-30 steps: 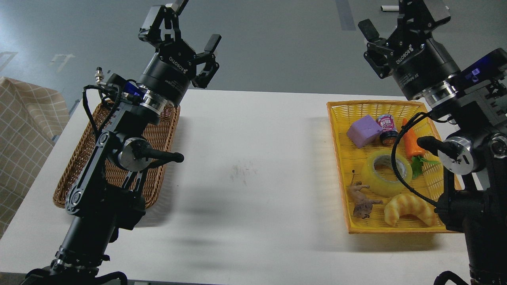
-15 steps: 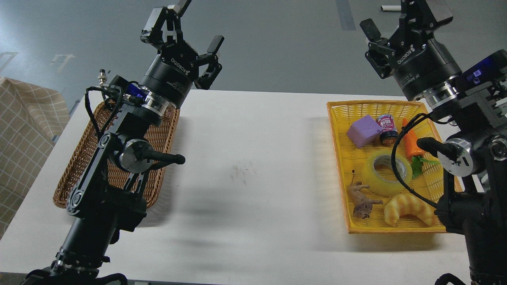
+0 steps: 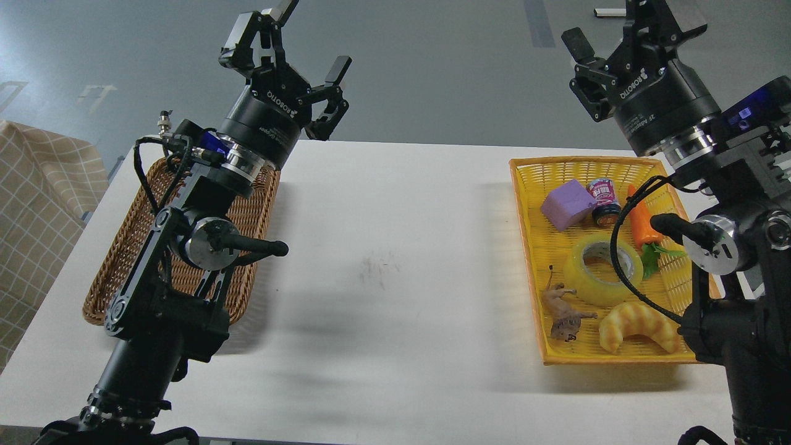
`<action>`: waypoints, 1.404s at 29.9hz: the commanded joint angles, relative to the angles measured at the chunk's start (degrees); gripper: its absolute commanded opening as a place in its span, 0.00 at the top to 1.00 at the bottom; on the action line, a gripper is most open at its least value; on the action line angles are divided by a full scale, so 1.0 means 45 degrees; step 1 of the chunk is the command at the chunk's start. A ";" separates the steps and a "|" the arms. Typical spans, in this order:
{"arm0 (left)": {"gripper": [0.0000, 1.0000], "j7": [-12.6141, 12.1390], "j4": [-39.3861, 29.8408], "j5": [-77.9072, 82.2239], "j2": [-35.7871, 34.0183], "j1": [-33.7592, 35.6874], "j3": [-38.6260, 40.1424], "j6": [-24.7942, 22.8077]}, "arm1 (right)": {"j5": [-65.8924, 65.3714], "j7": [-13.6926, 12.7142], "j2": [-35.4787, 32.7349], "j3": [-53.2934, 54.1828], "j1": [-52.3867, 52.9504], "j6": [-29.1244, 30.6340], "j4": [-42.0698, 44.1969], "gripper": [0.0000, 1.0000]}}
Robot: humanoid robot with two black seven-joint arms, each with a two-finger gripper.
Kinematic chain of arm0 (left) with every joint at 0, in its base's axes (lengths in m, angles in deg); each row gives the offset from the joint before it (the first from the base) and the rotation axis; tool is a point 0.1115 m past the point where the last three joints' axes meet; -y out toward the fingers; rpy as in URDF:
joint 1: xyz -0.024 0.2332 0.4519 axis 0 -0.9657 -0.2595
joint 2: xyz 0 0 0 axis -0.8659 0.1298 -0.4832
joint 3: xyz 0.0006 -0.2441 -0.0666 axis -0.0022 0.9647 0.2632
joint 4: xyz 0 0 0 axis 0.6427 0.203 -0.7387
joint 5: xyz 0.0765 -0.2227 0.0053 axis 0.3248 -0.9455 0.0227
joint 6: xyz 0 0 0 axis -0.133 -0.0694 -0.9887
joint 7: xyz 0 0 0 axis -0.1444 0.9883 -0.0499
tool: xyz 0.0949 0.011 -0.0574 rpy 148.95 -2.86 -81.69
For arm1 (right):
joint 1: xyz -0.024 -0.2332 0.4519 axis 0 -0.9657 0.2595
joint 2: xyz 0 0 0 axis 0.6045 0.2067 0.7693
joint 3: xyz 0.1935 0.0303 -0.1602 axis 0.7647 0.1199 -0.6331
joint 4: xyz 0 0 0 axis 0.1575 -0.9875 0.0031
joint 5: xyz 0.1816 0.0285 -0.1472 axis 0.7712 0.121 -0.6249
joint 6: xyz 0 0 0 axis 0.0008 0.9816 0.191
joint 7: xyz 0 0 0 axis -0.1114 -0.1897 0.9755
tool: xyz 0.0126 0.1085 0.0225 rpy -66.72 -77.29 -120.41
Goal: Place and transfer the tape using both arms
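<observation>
The tape [image 3: 600, 270], a glossy translucent yellow roll with a grey-white core, lies flat in the yellow basket [image 3: 525, 204] at the right, partly crossed by a black cable. My left gripper [image 3: 290, 46] is open and empty, raised high above the far end of the brown wicker basket [image 3: 130, 241]. My right gripper [image 3: 624, 31] is open and empty, raised above the far edge of the yellow basket, well away from the tape.
The yellow basket also holds a purple block [image 3: 568, 204], a small can [image 3: 604, 200], a toy carrot [image 3: 644, 222], a brown toy animal [image 3: 563, 312] and a croissant toy [image 3: 638, 326]. A white table [image 3: 395, 259] carries both baskets. A checked cloth [image 3: 37, 204] hangs at the left.
Both grippers have held still. Nothing in the baskets has moved.
</observation>
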 commanded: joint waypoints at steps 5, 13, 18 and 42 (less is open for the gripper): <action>0.02 -0.0006 -0.0008 0.0002 0.0000 0.0056 -0.0018 -0.0036 | 0.0006 0.0021 -0.0001 -0.0002 -0.0224 0.0020 -0.0061 0.00; 0.02 -0.0006 -0.0008 0.0021 0.0000 0.0056 -0.0038 -0.0017 | 0.0006 0.0021 -0.0001 -0.0002 -0.0224 0.0039 -0.0217 0.00; 0.02 -0.0006 0.0051 0.0002 0.0000 0.0056 -0.0038 -0.0017 | 0.0006 0.0021 -0.0001 -0.0002 -0.0224 0.0039 -0.0452 0.00; 0.02 -0.0065 0.0051 -0.0018 0.0000 0.0095 0.0001 0.0158 | 0.0006 -0.0135 -0.0001 -0.0002 -0.0360 -0.0039 -0.0432 0.00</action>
